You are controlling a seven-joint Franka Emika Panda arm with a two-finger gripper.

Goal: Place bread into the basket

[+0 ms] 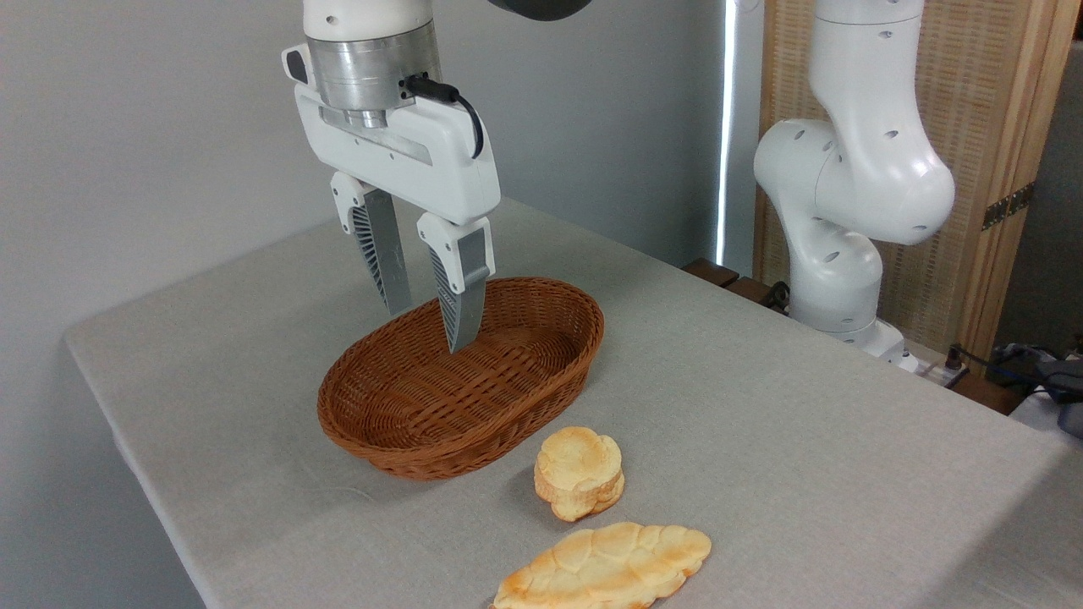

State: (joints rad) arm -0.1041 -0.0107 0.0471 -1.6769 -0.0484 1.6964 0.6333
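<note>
Wicker basket (406,427) w/ open, empty gripper (427,326) above; bread (579,470) just beside on table (804,406).

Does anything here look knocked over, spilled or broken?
Nothing stands out. The basket sits upright and empty, the round bun and the long flat bread lie whole on the table beside it, and the open gripper hangs above the basket.

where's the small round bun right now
The bun sits on the table in the lower middle of the camera view, just right of the basket and just behind the long flat bread.
</note>
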